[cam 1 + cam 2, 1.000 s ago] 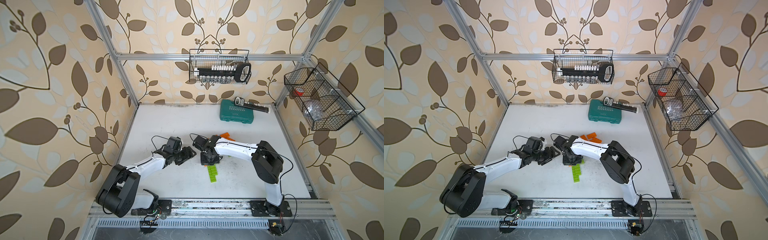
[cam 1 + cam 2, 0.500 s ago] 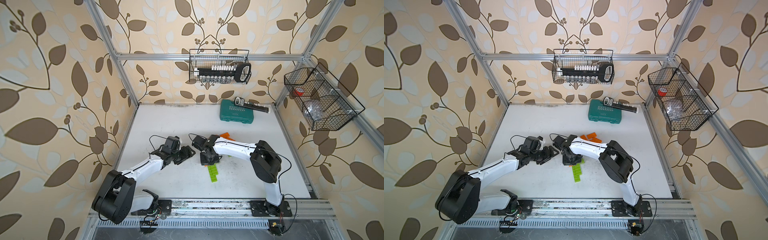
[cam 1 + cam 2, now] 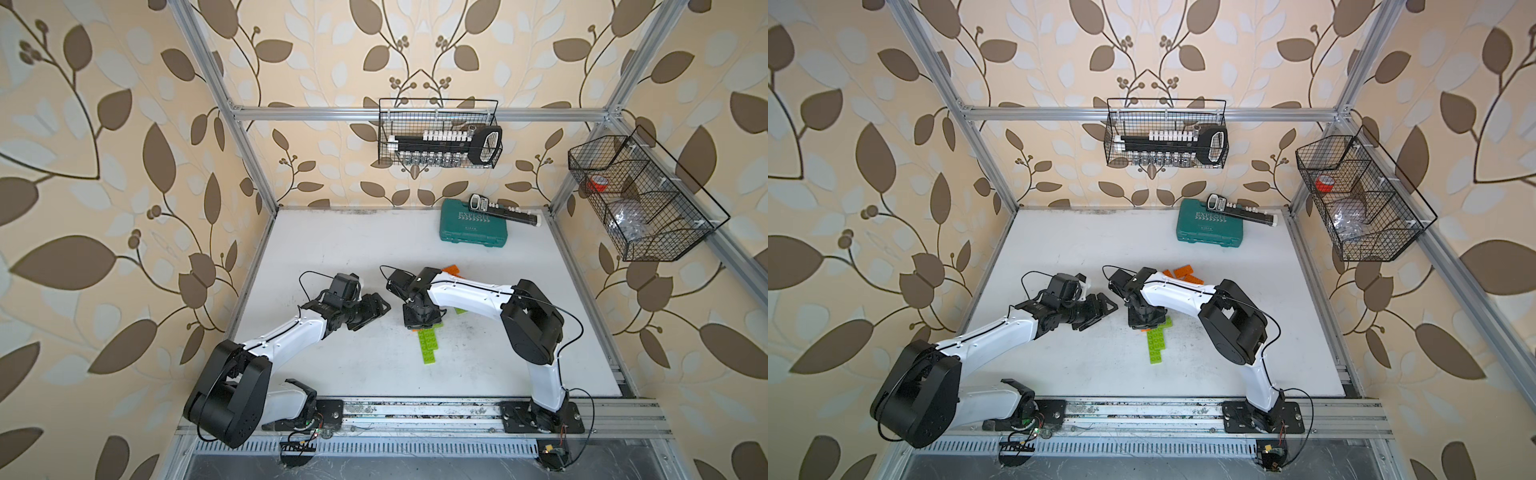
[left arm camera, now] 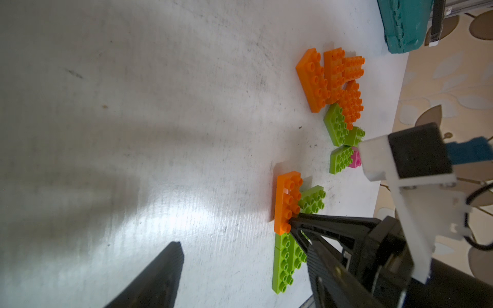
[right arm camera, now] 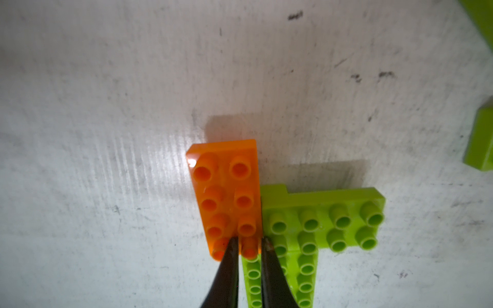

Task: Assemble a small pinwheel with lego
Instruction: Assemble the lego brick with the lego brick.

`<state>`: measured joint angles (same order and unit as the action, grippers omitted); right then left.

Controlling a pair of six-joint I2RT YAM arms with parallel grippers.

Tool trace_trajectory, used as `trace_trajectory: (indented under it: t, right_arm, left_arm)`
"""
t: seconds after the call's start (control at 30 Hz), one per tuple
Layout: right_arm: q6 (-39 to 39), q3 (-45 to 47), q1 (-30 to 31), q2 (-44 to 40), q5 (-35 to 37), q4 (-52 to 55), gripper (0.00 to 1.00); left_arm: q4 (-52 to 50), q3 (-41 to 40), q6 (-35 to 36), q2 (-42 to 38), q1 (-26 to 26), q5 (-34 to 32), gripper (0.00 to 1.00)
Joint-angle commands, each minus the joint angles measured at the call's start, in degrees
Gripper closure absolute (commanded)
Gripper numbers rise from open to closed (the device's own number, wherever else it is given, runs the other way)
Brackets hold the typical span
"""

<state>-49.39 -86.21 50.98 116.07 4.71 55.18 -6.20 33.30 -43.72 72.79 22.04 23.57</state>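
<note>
- right gripper (image 5: pixel 249 244): jaws nearly together astride an end stud of orange brick (image 5: pixel 226 192); pinching or loose, can't tell.
- orange brick's long edge and near end butt lime bricks (image 5: pixel 320 221), middle of table (image 3: pixel 332 249); its other edges face bare surface.
- left gripper (image 3: pixel 372 316): spread, empty, near.

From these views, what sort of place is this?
Probably a purpose-built robot test cell: aluminium frame with wallpapered walls, left arm and right arm bolted to a rail, tool-filled wire basket on the wall.
</note>
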Motion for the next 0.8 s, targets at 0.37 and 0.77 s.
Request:
trace_trajectory:
  t: [0.37,0.77]
  right_arm:
    - [3.3,0.7,-0.6,-5.4,0.0,-1.1,0.79]
    - [9.3,8.3,-8.3,-13.6,-0.2,-4.1,0.78]
  left_arm:
    - [-6.8,3.0,5.2,-1.9,2.6,-5.2,0.24]
    - [-7.7,9.9,6.3,5.4,12.3,-11.0,0.24]
